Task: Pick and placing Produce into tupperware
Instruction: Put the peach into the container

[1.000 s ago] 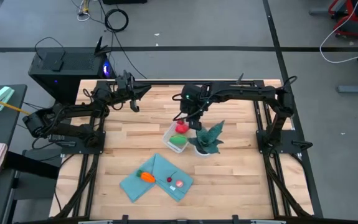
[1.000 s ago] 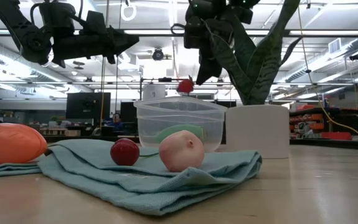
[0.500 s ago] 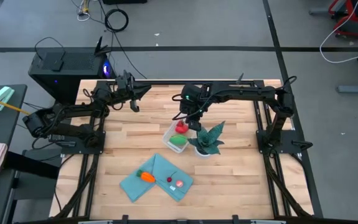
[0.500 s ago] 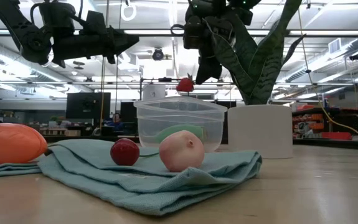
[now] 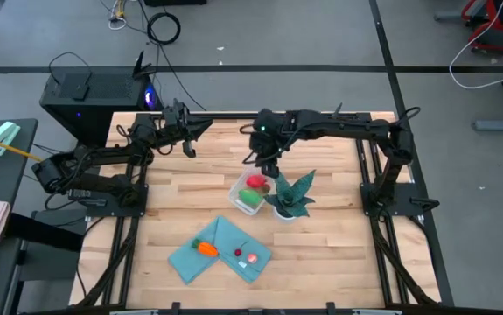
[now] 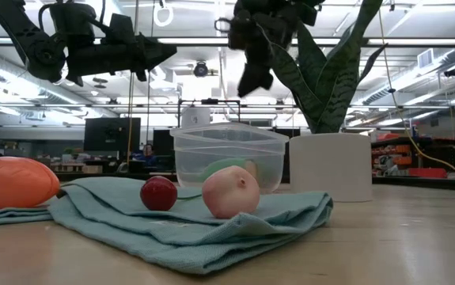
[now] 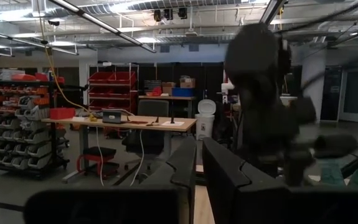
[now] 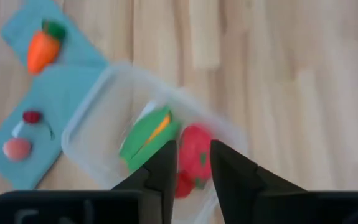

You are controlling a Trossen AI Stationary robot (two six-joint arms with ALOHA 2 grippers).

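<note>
The clear tupperware stands mid-table beside the potted plant. In it lie a green oval and a red round piece; both also show in the right wrist view, the green oval next to the red piece. My right gripper hangs open above the box, empty, straight over the red piece. An orange carrot, a small red piece and a pink piece rest on the teal cloth. My left gripper waits shut at the far left, raised.
The spiky plant in its white pot stands right against the tupperware's right side, and its leaves reach up beside my right gripper. Bare wood lies left of the box and between box and cloth.
My right gripper has opened and let go of the red round piece, which has dropped from above the rim into the tupperware next to the green oval. The gripper has then risen a little and drawn back toward the far edge.
</note>
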